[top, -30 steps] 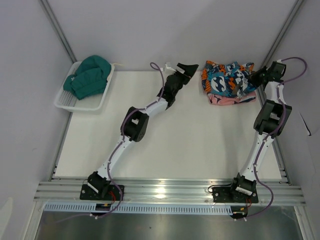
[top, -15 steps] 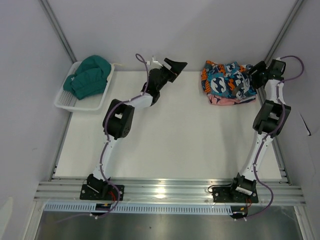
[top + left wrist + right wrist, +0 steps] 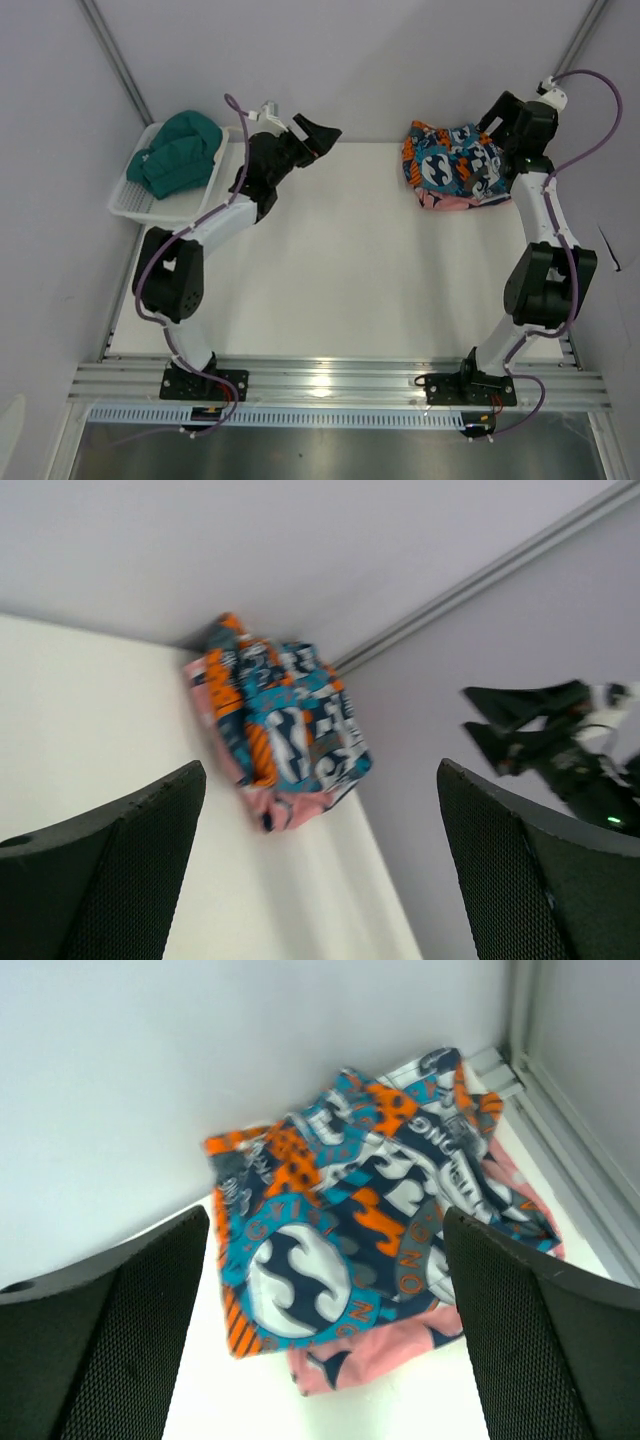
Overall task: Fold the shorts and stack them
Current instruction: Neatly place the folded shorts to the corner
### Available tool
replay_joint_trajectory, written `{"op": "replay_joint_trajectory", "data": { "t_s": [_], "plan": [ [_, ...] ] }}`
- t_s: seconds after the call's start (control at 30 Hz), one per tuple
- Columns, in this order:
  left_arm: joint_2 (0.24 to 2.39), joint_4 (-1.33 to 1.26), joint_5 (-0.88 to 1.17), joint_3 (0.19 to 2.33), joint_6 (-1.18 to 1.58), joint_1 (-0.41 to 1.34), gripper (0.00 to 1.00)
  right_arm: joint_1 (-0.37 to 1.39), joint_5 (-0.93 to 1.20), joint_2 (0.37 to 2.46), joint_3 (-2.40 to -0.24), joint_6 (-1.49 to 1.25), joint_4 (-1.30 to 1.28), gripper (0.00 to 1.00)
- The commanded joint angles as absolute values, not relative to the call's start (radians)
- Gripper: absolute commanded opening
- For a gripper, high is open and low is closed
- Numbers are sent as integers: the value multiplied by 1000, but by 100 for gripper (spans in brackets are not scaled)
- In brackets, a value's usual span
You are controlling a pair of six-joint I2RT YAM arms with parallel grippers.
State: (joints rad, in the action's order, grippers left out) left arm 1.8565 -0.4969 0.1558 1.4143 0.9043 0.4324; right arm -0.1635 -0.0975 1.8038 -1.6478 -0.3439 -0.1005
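Just below and ahead of the wide-spread, empty right fingers (image 3: 100, 1340), the patchwork shorts (image 3: 350, 1250) lie folded atop the pink shorts (image 3: 400, 1355) on the counter (image 3: 350, 280), longer side across the gap, well apart from the equally wide left fingers (image 3: 90, 880).

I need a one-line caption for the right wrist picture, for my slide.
Open right gripper facing the folded patchwork shorts, which lie on top of the pink shorts.
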Motion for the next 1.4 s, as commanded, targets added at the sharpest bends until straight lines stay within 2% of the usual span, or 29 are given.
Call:
{"op": "replay_joint_trajectory", "data": {
  "t_s": [0.0,0.3,0.53,0.57,0.77,0.9,1.03,1.37],
  "plan": [
    [1653,-391,120,1275,760,407,99,-149,-138,1688,-1485,-284,64,100],
    [1271,-68,-115,1089,585,394,99,-140,104,1280,-1109,-299,141,99],
    [915,-54,-178,705,564,394,99,-118,216,1011,-792,-305,147,100],
    [873,-49,-184,639,565,394,99,-114,239,974,-693,-304,161,100],
    [449,64,-300,337,506,394,99,-92,275,655,-378,-321,218,100],
    [251,123,-334,246,473,394,99,-64,288,589,-250,-299,254,99],
    [158,160,-354,189,449,394,99,-60,296,568,-204,-302,271,100],
    [184,183,-385,184,503,394,99,-58,319,502,-178,-307,261,100]
  ]
}}
